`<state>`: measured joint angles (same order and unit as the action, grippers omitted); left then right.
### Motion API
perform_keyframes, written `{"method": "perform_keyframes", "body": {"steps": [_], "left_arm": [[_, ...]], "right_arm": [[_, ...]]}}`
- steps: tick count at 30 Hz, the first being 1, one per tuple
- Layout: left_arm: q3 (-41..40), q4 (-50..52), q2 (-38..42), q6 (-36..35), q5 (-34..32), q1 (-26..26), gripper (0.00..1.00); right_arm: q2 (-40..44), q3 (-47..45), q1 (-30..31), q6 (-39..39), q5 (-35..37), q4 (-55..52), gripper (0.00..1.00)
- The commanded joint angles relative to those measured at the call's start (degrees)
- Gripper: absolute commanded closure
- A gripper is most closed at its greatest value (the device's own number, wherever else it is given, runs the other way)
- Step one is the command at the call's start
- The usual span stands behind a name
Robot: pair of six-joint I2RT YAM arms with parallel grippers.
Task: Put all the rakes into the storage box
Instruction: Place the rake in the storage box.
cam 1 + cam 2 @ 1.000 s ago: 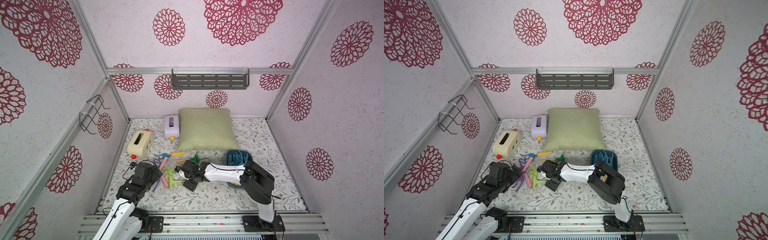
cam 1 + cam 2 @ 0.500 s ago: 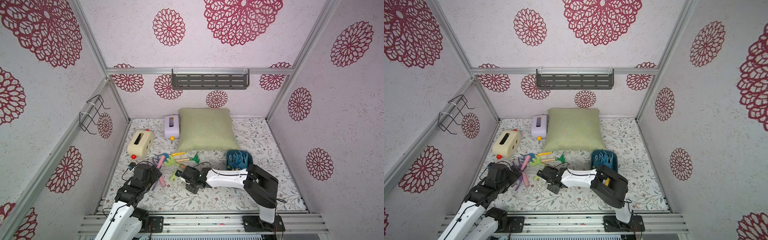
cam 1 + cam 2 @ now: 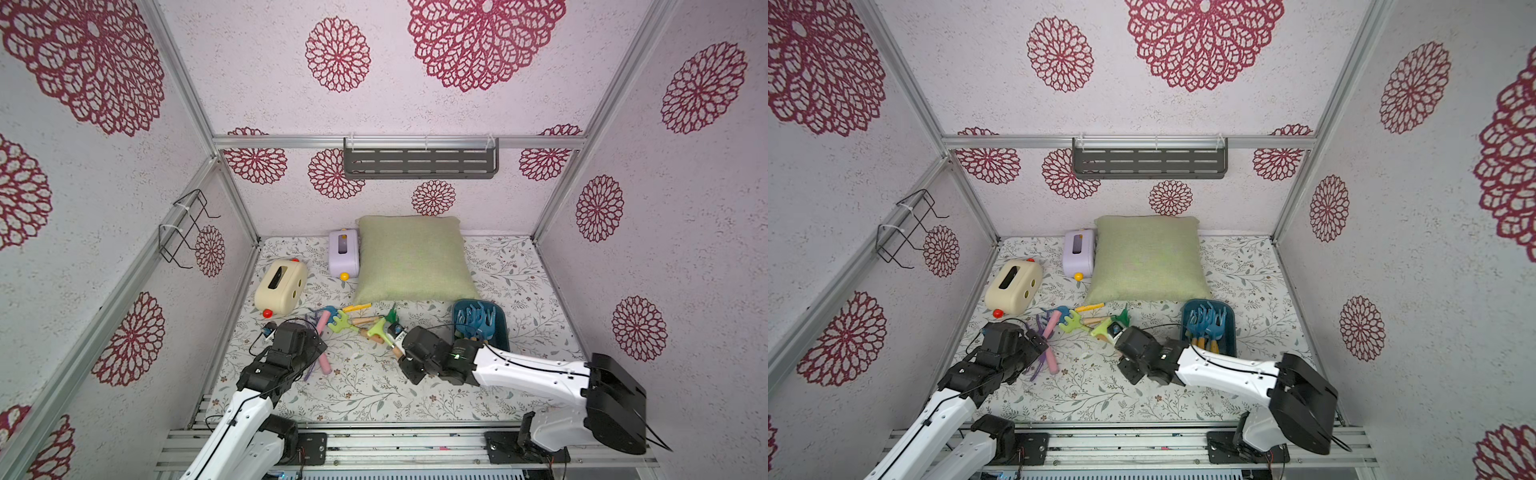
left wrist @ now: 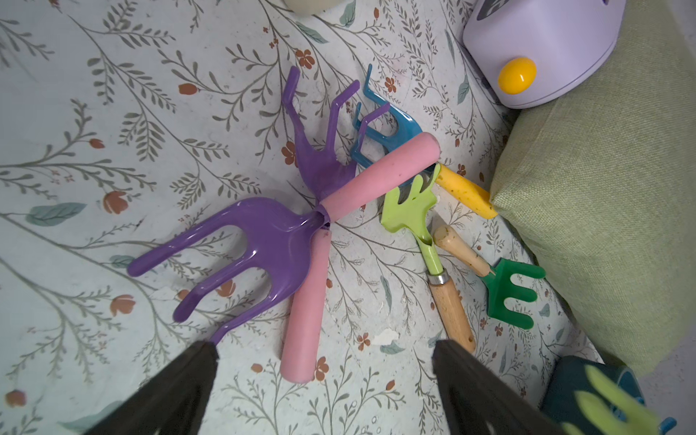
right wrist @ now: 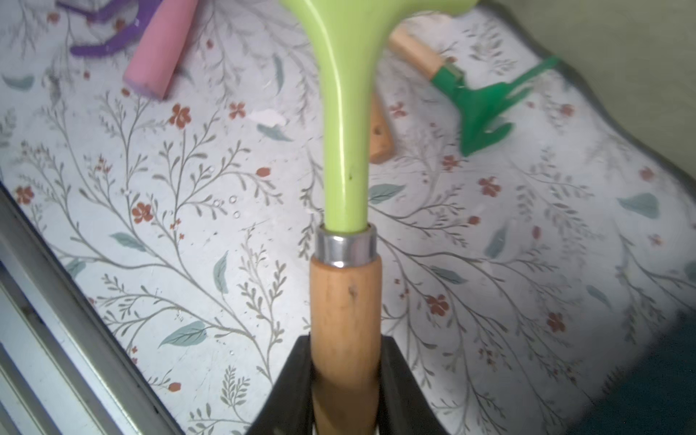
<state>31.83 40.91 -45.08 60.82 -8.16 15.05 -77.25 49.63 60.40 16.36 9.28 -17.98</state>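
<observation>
Blue rakes (image 3: 473,322) inside storage box (image 3: 503,328)

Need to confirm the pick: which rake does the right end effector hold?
The lime rake whose wooden handle is clamped in the right end effector; the other lime rake lies loose on the mat.

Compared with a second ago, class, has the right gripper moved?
Yes. In a top view, the right gripper, shut on the light green rake, has shifted sideways toward the storage box.
</observation>
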Motion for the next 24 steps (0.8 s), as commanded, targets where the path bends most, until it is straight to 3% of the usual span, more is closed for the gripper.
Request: {"method": "perform_keyframes", "body": {"steps": [1, 5, 11, 17, 24], "left_arm": [[3.22, -2.35, -3.09, -2.05, -0.03, -0.42, 0.03], [5.66, -3.11, -7.78, -3.35, 0.61, -0.28, 0.03], [6.03, -8.10, -11.96, -1.99, 3.63, 0.72, 0.03], [7.94, -9.79, -14.42, -0.55, 3.98, 2.86, 0.03], [7.99, -10.34, -15.81, 0.83, 2.98, 4.51, 0.03]], "right_arm": [[8.55, -3.07, -6.64, 10.72, 1.74, 0.40, 0.94], [16.57, -6.72, -15.18, 20.40, 4.12, -4.87, 0.94], [20.04, -8.12, -22.48, 29.21, 6.46, -13.73, 0.94], [18.41, -8.58, -26.32, 33.61, 9.41, -19.82, 0.99], [19.93, -9.59, -27.88, 32.97, 9.76, -20.79, 0.98]]}}
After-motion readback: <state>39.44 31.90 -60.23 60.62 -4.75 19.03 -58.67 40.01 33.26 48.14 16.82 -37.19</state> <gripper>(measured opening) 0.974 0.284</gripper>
